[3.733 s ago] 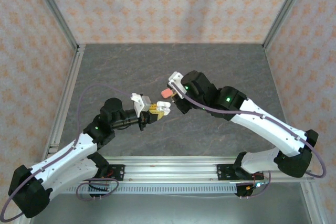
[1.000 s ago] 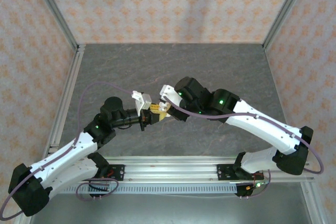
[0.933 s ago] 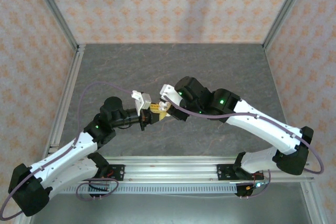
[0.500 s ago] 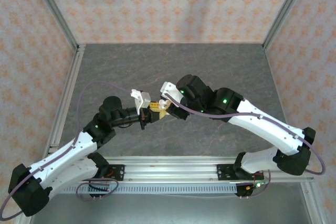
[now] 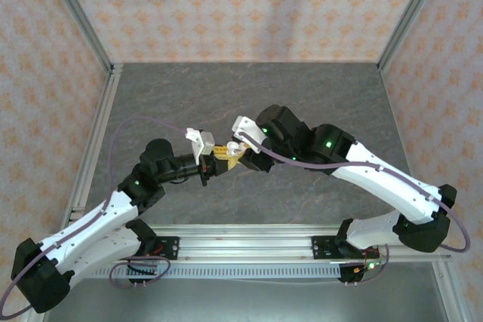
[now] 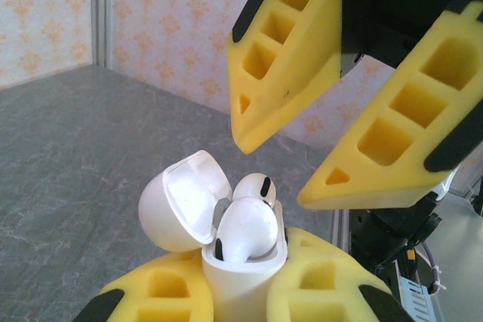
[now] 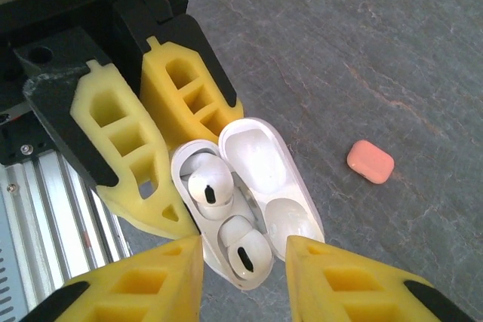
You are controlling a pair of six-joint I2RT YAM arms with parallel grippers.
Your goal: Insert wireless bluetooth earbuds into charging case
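Tabletop grey, stone-veined, walls peach-patterned; left jaws tight on white case, right jaws apart.

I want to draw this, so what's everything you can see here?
white charging case: one, white, lid open, gripped by the left end effector
white earbuds: two, white, seated in that case
pink case: one, pinkish-red, closed, lying on the table
table: one, grey, below the arms
walls: three, orange-patterned, around the table
left end effector: one, yellow fingers, shut on the white charging case
right end effector: one, yellow fingers, open just above the earbuds
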